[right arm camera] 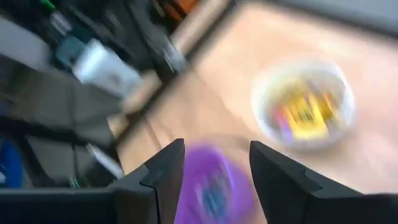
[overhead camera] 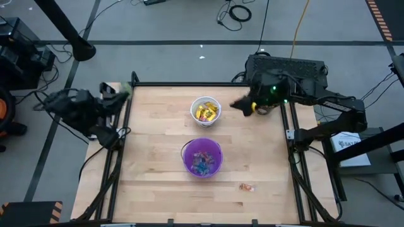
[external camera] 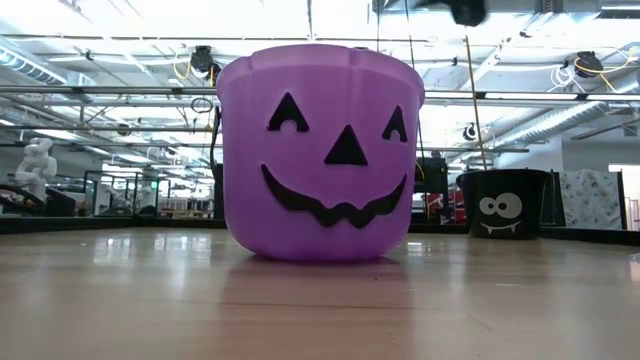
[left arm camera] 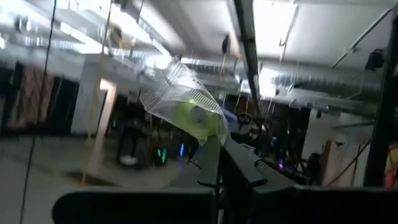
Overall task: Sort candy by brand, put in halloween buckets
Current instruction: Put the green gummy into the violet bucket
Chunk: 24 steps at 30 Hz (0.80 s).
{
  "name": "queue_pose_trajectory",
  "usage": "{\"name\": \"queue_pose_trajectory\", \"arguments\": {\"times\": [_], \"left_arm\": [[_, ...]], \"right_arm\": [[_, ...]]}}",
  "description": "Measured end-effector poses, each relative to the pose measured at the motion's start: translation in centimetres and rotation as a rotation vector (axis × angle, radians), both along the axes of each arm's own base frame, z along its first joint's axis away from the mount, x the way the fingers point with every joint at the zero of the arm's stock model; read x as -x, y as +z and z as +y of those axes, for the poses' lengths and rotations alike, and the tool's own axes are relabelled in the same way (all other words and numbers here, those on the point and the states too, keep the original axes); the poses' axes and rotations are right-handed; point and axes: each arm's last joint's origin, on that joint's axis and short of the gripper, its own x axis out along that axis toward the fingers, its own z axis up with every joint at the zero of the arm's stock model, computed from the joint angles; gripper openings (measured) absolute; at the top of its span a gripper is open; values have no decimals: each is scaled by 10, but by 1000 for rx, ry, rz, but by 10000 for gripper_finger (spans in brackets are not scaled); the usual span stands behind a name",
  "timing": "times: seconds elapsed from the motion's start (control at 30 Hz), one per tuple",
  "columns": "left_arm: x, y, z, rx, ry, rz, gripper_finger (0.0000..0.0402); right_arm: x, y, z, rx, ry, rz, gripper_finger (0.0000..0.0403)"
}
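High view: left hand (overhead camera: pixel 123 90), pinching a green candy (left arm camera: pixel 194 115) at the surface's (overhead camera: pixel 158 189) 10 o'clock corner; purple bucket (overhead camera: pixel 202 157) lies near the middle; right hand (overhead camera: pixel 243 104) spread.

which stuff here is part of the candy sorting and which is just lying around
Part of the job:
- white bucket with yellow candy
- purple bucket with mixed candy
- black bucket
- loose candy on the table
- clear-wrapped green candy in the shut left gripper

Lying about:
- black box beyond the table
- floor cables
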Motion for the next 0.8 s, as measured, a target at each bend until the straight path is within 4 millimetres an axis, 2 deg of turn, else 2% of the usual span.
{"name": "queue_pose_trajectory", "arguments": {"times": [0.17,0.3,0.4,0.63,0.8], "left_arm": [[-31,-17,-17,61,-21,118,13],[-62,-40,-34,67,-92,251,13],[-81,-57,-42,116,-151,329,13],[-121,-87,-55,249,-440,654,13],[-146,-113,-56,295,-589,945,13]], "right_arm": [[15,-19,26,-88,174,254,173],[15,-34,57,-72,323,411,173],[15,-48,82,-85,373,496,174],[20,-92,133,-141,446,647,174],[26,-134,158,-188,434,689,174]]}}
